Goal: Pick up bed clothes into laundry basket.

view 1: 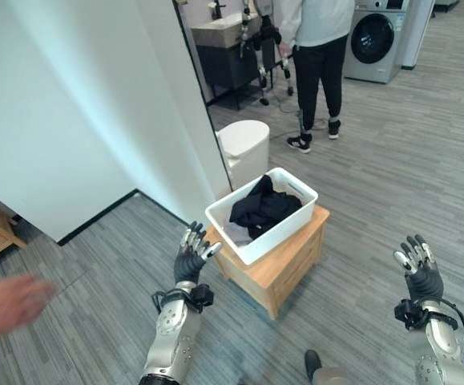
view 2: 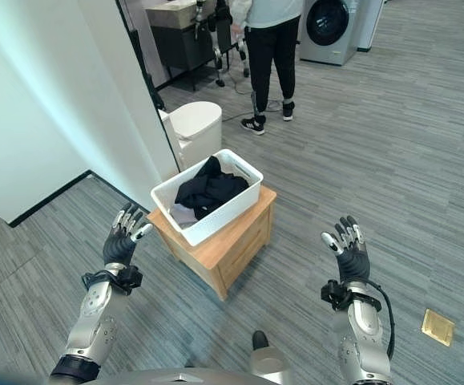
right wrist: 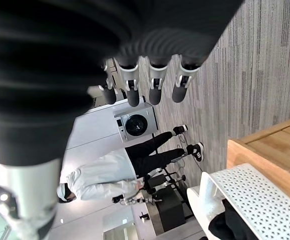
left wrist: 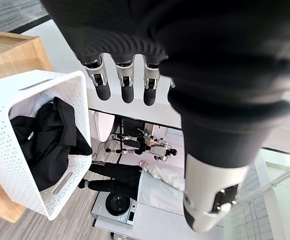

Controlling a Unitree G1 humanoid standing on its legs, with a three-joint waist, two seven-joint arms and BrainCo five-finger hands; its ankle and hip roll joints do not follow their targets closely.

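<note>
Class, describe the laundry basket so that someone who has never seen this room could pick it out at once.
Find the white wall panel's corner in the middle of the grey plank floor; just in front stands a low wooden cabinet. The laundry basket sits on it: a white, perforated rectangular tub holding dark clothes. The white toilet behind stands on the floor with its lid shut, whereas the basket is open and raised.
</note>
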